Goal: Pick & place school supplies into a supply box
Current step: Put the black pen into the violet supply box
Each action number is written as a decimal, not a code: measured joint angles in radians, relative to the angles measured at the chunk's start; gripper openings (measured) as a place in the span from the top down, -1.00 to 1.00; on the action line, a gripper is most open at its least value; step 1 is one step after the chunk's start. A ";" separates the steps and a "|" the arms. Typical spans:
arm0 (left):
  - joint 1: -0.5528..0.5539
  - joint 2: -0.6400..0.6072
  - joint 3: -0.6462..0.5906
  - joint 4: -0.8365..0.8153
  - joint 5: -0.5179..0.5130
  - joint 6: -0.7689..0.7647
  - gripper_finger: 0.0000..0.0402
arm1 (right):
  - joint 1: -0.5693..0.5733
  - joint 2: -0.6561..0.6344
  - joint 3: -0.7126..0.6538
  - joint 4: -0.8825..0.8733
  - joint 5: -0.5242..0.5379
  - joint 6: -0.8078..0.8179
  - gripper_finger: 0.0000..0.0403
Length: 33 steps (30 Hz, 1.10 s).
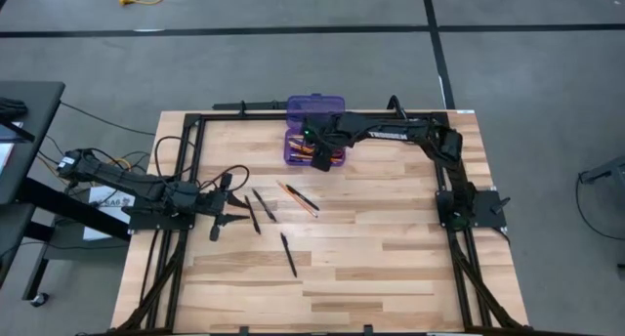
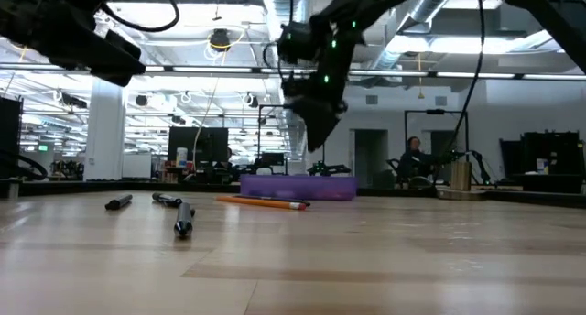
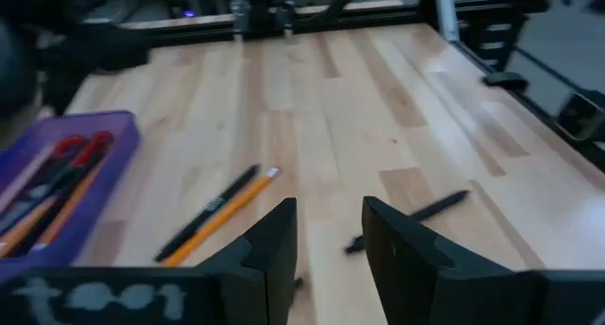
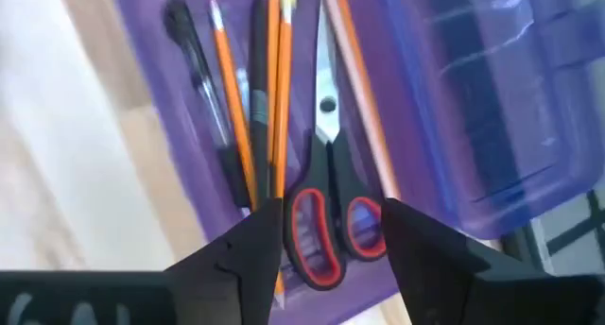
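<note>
Hovering with jaws wide, the right gripper (image 4: 324, 232) is hanging above red-handled metal scissors (image 4: 326, 179) lying inside the translucent purple plastic box (image 4: 454, 108); left gripper (image 3: 329, 235) jaws are standing apart, empty.

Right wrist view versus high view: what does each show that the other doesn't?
Only the right wrist view shows the box's contents clearly: scissors with red-lined handles, orange pencils and a pen lying lengthwise, seen past the open right gripper.

Only the high view shows what is left on the table: a pencil and pen pair, three more pens, and the left gripper waiting near them.

Both show the purple box with its lid open, the right gripper over it.
</note>
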 joint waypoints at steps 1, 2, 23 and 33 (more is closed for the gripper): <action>0.001 0.000 0.016 -0.019 -0.013 0.000 0.44 | 0.007 -0.021 0.001 -0.014 -0.001 0.001 0.16; 0.001 0.000 0.033 -0.039 -0.021 0.003 0.44 | 0.014 -0.043 -0.004 -0.041 -0.002 0.002 0.17; -0.001 0.325 0.405 -0.539 -0.008 0.077 0.44 | 0.188 -0.587 -0.937 1.068 0.136 0.302 0.22; 0.012 0.567 0.493 -0.598 -0.008 0.371 0.44 | 0.390 -0.579 -1.031 1.382 0.132 0.207 0.22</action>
